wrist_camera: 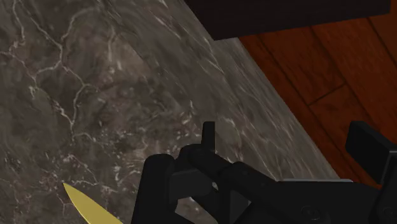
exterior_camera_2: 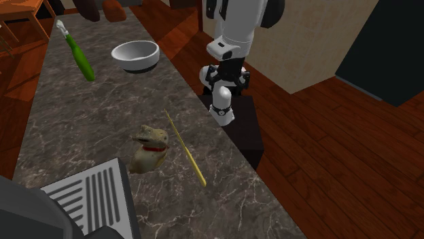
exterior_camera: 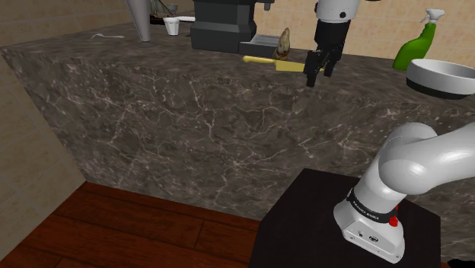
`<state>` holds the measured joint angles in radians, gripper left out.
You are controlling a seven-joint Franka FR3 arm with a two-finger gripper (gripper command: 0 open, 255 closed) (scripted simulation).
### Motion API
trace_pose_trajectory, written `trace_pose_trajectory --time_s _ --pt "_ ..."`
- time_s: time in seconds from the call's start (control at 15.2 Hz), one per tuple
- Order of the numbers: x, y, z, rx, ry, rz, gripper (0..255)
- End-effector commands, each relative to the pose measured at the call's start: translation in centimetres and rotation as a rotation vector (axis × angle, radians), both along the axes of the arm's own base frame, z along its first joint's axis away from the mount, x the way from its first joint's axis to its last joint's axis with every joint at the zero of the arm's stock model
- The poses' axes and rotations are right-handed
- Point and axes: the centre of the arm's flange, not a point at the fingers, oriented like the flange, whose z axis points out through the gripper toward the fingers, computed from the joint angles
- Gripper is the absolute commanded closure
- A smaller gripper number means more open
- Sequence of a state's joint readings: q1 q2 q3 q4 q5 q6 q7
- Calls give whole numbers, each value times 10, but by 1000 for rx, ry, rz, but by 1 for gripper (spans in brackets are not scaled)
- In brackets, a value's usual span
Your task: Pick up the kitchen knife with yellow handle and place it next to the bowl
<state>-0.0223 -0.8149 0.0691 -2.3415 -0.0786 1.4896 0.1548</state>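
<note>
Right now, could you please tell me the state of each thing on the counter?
knife, lying flat, not held.
gripper, jaws open, empty, near the knife's tip.
bowl, upright, empty.
spray bottle, standing.
rabbit figurine, upright.
white cup, upright.

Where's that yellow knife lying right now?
In the shoulder view the knife lies flat on the dark veined counter, beside the small animal figurine and just left of the hand.
</note>
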Motion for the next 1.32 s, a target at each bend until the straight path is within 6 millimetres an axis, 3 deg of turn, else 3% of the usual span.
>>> trace_pose_trajectory --time_s 0.0,0.66,1.19,1.25 --pt "0 0 0 0 0 0 0" --pt "88 -104 11 57 48 355 0" --pt "182 -162 13 102 86 640 0" --pt "186 -164 13 104 88 652 0"
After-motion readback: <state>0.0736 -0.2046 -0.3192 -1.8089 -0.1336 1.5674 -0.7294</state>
